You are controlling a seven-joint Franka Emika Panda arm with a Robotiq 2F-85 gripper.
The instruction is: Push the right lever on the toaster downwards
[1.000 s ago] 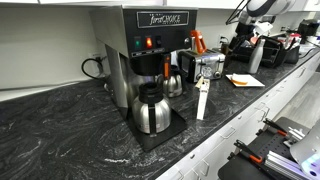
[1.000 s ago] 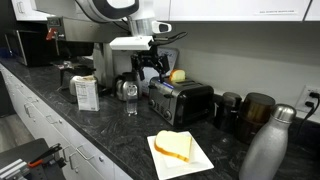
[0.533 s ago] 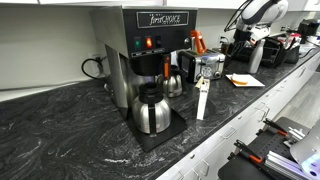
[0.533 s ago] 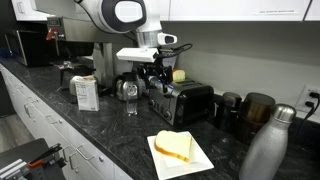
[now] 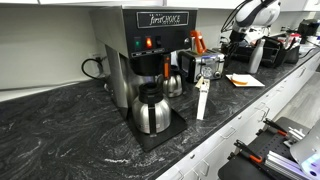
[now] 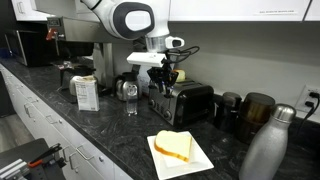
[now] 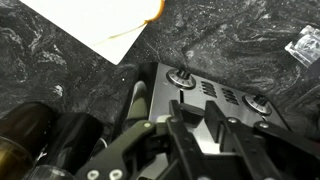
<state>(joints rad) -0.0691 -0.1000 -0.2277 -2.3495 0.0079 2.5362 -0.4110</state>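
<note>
While the gripper (image 6: pixel 165 77) hangs just above the panel end of the toaster (image 6: pixel 188 100), no contact with any lever is evident, so the press is judged not yet begun. The toaster stands on the dark stone counter (image 5: pixel 70 130), to the right of the coffee brewer (image 5: pixel 150 45) and beyond the white plate (image 6: pixel 200 163) bearing a slice of bread (image 6: pixel 172 146). In the wrist view the fingers (image 7: pixel 180 135) sit close together over the silver front panel, but the pads do not yet meet. Two round knobs (image 7: pixel 180 78) show on that panel; the levers themselves are not plainly distinguishable at this size, so the correct lever should be confirmed before descent. Recommended practice: hold the fingers together as one blunt tip, align that tip squarely over the top face of the right-hand lever, and travel straight down along its slot. A sideways component would likely slip the tip off the lever or shove the light toaster across the counter. Contact is best kept on the lever alone, clear of the knobs. The stroke should probably run to the bottom of the slot, where such levers normally latch, and be followed by a vertical lift.
</note>
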